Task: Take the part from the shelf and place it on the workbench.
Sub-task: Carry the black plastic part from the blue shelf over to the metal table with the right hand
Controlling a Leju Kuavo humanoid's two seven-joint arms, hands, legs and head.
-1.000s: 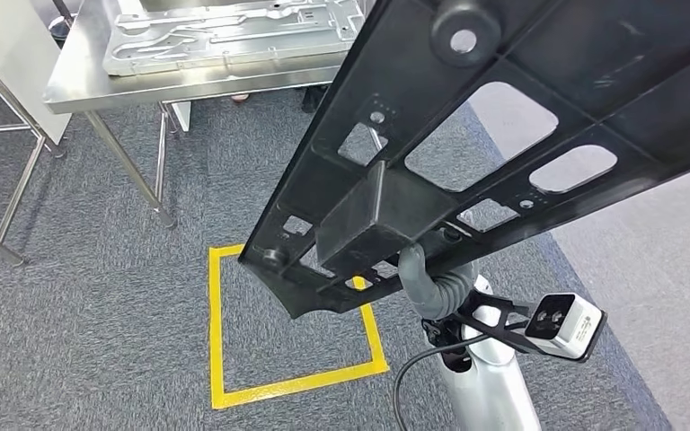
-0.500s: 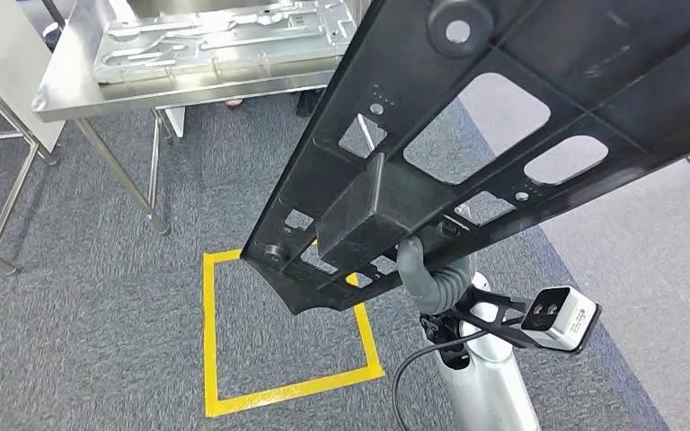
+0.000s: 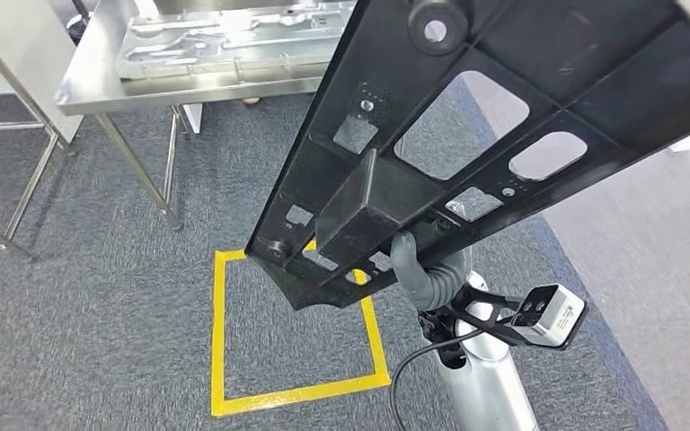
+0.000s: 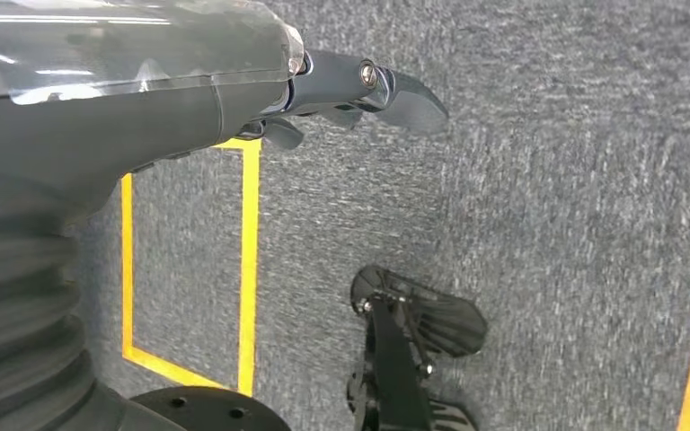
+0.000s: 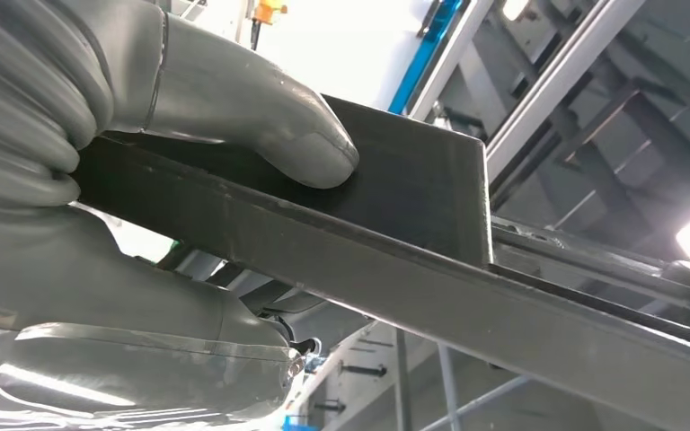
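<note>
Underfoot, grey carpet (image 3: 99,305) with yellow tape square (image 3: 218,341) (right hand (image 3: 422,274) gripping black part (image 3: 503,108)), steel workbench (image 3: 99,85) beyond.

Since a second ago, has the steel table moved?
No. The steel table keeps its place against the yellow floor square; the whole head view shifted, so the camera moved.

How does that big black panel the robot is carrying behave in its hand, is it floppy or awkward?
The black panel looks stiff: its ribs and long edges run straight. It is probably light for its size, being thin with large cutouts. It may tend to swing, since the right hand grips it near one end only, thumb pressed on a boxy block.
</note>
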